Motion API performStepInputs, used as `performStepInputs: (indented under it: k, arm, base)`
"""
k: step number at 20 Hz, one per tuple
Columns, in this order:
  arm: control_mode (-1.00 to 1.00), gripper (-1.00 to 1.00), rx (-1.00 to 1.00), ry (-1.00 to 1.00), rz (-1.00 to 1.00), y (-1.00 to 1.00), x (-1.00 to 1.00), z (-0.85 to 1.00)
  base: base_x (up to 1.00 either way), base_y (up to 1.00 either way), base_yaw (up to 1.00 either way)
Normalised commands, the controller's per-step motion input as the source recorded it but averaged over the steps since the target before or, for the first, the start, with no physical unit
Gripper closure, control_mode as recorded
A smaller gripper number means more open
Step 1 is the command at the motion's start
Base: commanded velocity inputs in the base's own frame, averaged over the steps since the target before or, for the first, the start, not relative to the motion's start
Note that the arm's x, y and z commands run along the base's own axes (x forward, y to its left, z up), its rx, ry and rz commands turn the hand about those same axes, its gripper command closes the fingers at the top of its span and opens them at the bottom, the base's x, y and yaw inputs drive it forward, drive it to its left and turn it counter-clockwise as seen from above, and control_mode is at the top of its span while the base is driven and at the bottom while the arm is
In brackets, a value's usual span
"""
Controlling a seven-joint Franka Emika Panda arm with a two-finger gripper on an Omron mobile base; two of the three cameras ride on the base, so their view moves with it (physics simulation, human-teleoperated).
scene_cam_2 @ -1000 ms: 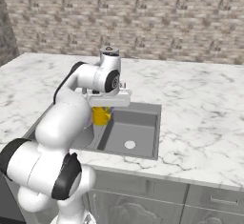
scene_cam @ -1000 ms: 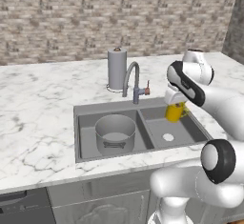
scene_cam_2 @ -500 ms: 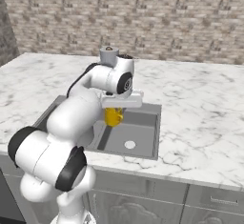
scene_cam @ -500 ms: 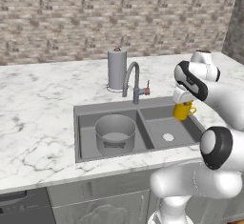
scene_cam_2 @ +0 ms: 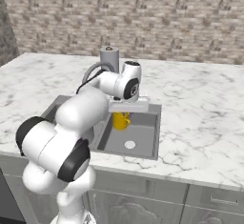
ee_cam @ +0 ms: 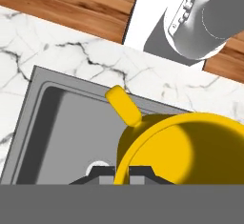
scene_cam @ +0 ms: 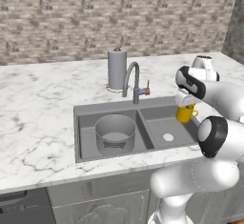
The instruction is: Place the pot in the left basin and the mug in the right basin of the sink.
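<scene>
Right of centre in left base view: gripper [scene_cam: 185, 105] clamped tight on rim of mug [scene_cam: 185, 114], mug hanging upright above right basin [scene_cam: 167, 125]. Pale drain [scene_cam: 167, 137] down-left of mug in this frame, so mug sits toward basin's back wall. Hand view: mug [ee_cam: 186, 149] at lower right, handle pointing to upper left, basin floor beneath. Pot [scene_cam: 115, 133] already in left basin [scene_cam: 86, 137], frame centre. Straight descent looks enough; release likely next.

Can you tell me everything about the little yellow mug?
The mug is small, bright yellow and smooth, with a stubby handle on one side. It hangs upright in the air, its open mouth facing up, over the right basin of the sink. The gripper is shut on its rim. Nothing else touches it.
</scene>
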Motion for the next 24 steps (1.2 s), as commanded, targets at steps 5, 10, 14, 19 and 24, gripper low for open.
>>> performStepInputs:
  k: [5,10,14,19,24]
  arm:
    - [-1.00,1.00,-0.02,0.00,0.00,-0.10,0.08,-0.31]
    - [-1.00,1.00,-0.02,0.00,0.00,-0.03,0.17,-0.30]
    - [-1.00,1.00,0.00,0.00,0.00,-0.02,0.21,-0.27]
    - [-1.00,1.00,0.00,0.00,0.00,-0.01,0.18,-0.24]
    - [-1.00,1.00,0.00,0.00,0.00,-0.03,0.15,-0.26]
  base:
    - [0.00,0.00,0.00]
    - [0.00,0.00,0.00]
    - [0.00,0.00,0.00]
    - [0.00,0.00,0.00]
    - [0.00,0.00,0.00]
